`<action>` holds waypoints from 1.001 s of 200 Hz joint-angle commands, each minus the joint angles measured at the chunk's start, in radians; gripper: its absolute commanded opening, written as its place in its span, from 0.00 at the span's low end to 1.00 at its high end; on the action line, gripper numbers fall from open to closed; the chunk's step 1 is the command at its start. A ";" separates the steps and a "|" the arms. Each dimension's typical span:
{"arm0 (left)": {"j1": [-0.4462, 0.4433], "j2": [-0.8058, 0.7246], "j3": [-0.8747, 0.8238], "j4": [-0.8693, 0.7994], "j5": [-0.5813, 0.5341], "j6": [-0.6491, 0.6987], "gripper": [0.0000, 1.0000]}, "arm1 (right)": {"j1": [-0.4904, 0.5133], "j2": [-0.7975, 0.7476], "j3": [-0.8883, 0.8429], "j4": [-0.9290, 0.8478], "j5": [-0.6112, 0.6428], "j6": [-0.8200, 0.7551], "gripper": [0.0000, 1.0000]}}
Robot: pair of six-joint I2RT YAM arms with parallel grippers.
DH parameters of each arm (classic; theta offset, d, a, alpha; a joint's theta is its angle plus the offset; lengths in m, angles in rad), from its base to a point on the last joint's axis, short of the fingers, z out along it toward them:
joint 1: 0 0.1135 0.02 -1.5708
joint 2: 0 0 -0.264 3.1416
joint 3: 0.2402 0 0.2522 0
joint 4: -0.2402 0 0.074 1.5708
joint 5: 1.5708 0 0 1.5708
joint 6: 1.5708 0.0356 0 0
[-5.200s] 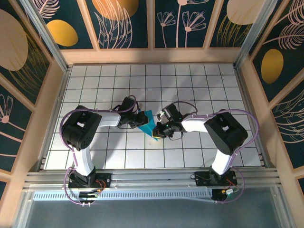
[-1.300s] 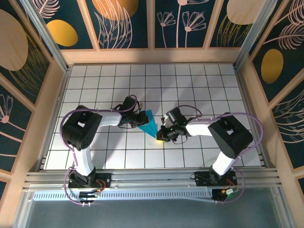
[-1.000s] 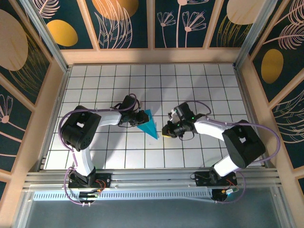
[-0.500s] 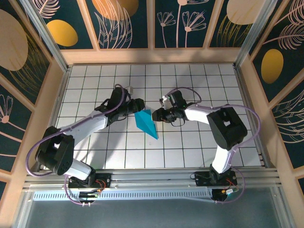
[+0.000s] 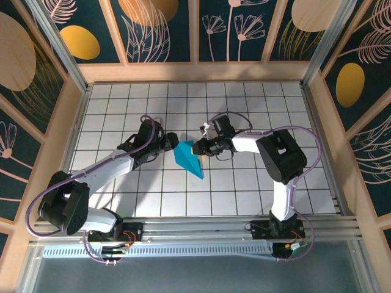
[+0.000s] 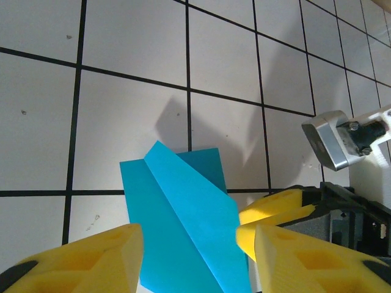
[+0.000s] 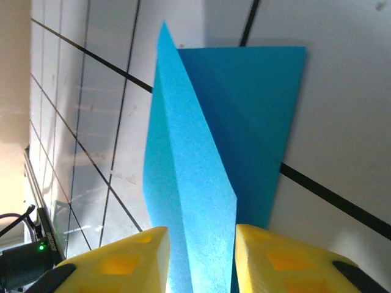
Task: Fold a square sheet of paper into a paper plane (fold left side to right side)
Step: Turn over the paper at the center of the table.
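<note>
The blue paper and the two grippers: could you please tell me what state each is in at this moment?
blue paper: folded into a narrow pointed shape, lying on the table, one flap raised.
left gripper: open, fingers well above the table, nothing between them.
right gripper: open, fingers astride the raised flap.

One paper plane [image 5: 188, 160], blue and folded, on one table [image 5: 244, 110] of white grid tiles. Two arms: a left arm [image 5: 107, 166] and a right arm [image 5: 247, 143]. Two grippers, one per arm: the left gripper [image 5: 170, 143] and the right gripper [image 5: 197, 148]. Each has two yellow fingers [image 6: 91, 256], four altogether.
</note>
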 commanded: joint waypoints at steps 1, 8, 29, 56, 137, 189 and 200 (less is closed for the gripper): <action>0.013 -0.022 -0.001 0.000 0.005 -0.014 0.52 | 0.001 0.008 0.003 0.036 -0.029 -0.011 0.29; 0.017 -0.023 -0.003 0.006 0.014 -0.018 0.53 | 0.001 0.003 0.002 0.037 -0.030 -0.010 0.27; 0.038 -0.029 -0.012 0.027 0.053 -0.031 0.53 | 0.001 -0.002 -0.006 0.052 -0.038 -0.003 0.19; 0.089 -0.049 -0.046 0.082 0.141 -0.058 0.54 | 0.002 -0.014 -0.014 0.060 -0.033 0.001 0.02; 0.181 -0.198 -0.108 0.416 0.493 -0.140 0.70 | -0.082 -0.327 -0.144 0.343 -0.081 0.149 0.00; 0.180 -0.131 -0.086 0.723 0.700 -0.288 0.61 | -0.105 -0.448 -0.167 0.585 -0.203 0.323 0.00; 0.180 -0.111 -0.076 0.729 0.714 -0.289 0.58 | -0.105 -0.451 -0.166 0.640 -0.228 0.370 0.00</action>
